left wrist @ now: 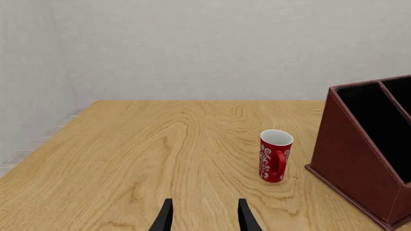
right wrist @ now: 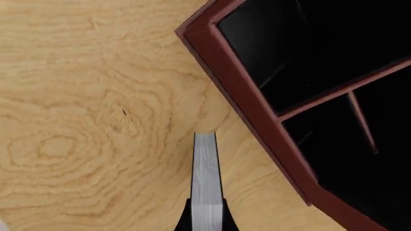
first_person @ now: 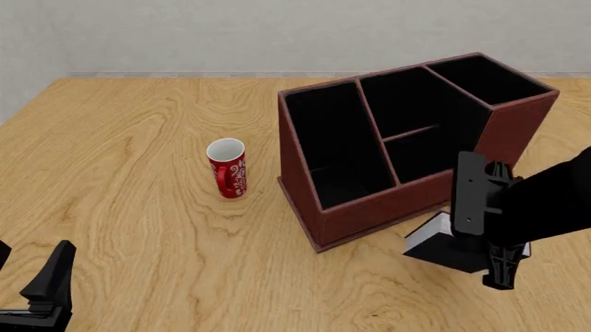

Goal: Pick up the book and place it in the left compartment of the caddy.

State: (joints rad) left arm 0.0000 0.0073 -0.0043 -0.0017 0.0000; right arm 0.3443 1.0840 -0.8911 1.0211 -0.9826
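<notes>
**Book held edge-on beside the caddy: risks before insertion**

The book [right wrist: 205,178], black-covered with white page edges, is clamped between the fingers of the right gripper [first_person: 494,266], just beside the caddy's [first_person: 388,207] near wall and close to the table [first_person: 138,138]; whether it touches the wood cannot be told. The left compartment [first_person: 337,149], the long slot, lies across the caddy from the grip. Judged risks: the grip appears to hold one end of a thin book, so it may pivot or slip when raised; a low lift would strike the near wall and shove the caddy; a short traverse would drop it into a squarish slot. The left gripper [left wrist: 204,216] rests with fingers apart, well away from the red mug [first_person: 227,169].
</notes>
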